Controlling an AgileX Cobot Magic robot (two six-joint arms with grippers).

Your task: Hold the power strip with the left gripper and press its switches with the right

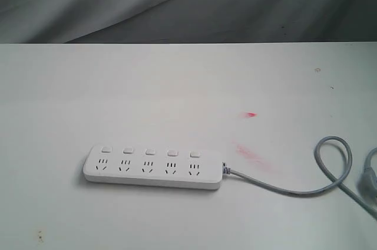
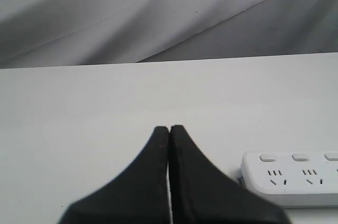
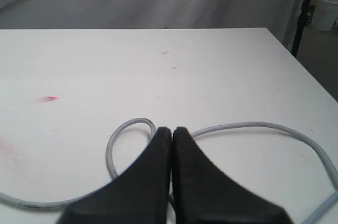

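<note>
**Desk:** Where does everything stand?

**Me:** The power strip (image 1: 152, 167) lies flat near the table's (image 1: 177, 79) front edge, left of the middle, with its cord (image 1: 283, 190) trailing off to the right edge and looping there. My left gripper (image 2: 168, 129) has its jaws pressed together, empty, clear of the strip's free end. My right gripper (image 3: 171, 130) is closed too, holding nothing.

**Desk:** What worries you?

**Me:** The cord. My right claw hangs over that loop. If I swing in low, I judge it could catch the cord and drag the strip askew. The strip is also loose, so pressing the switches (image 1: 149, 151) before my left claw pins it could make it slide. The buttons sit close to the sockets, so a poor aim would hit a socket.

**Desk:** Which camera do you trust?

**Me:** The exterior view shows the whole strip and all five switches, but neither arm. The left wrist view shows only one end of the strip. The right wrist view shows the cord loop and the table's corner, but no strip.
</note>
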